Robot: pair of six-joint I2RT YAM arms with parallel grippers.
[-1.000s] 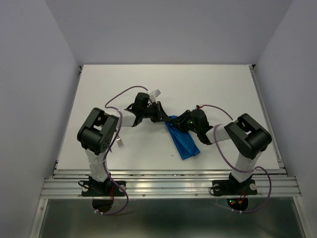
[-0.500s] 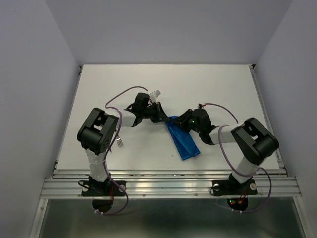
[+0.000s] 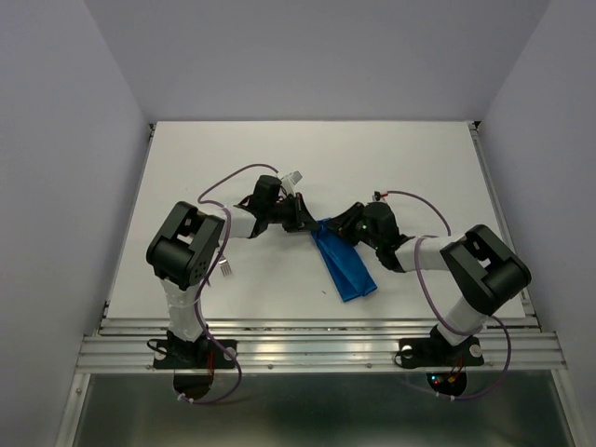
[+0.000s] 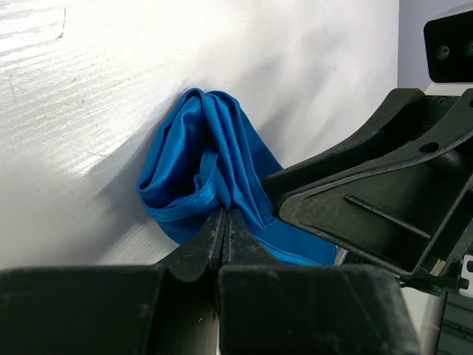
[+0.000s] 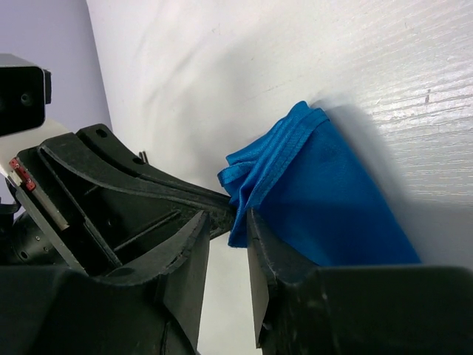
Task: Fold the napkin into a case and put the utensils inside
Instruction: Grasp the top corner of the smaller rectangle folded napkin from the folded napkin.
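A: The left pincer (image 4: 224, 214)?
B: Clamped shut on the far, bunched end of the napkin (image 3: 345, 265), which lies folded in a narrow strip mid-surface (image 3: 279, 158), between the arms.
A: How will it handle?
B: Thin, limp and light, so it's likely to slump. Pinch at edges or corners.
A: The right pincer (image 5: 228, 222)?
B: Jaws partly apart, with that same end at their mouth, unclamped.

The left gripper (image 3: 303, 222) and right gripper (image 3: 345, 227) meet nearly tip to tip at the middle of the tabletop (image 3: 391, 154), over the far end of the napkin (image 3: 348, 270), leaving no passage between them. The far half and both far corners lie open; the two arms crowd the near edge.
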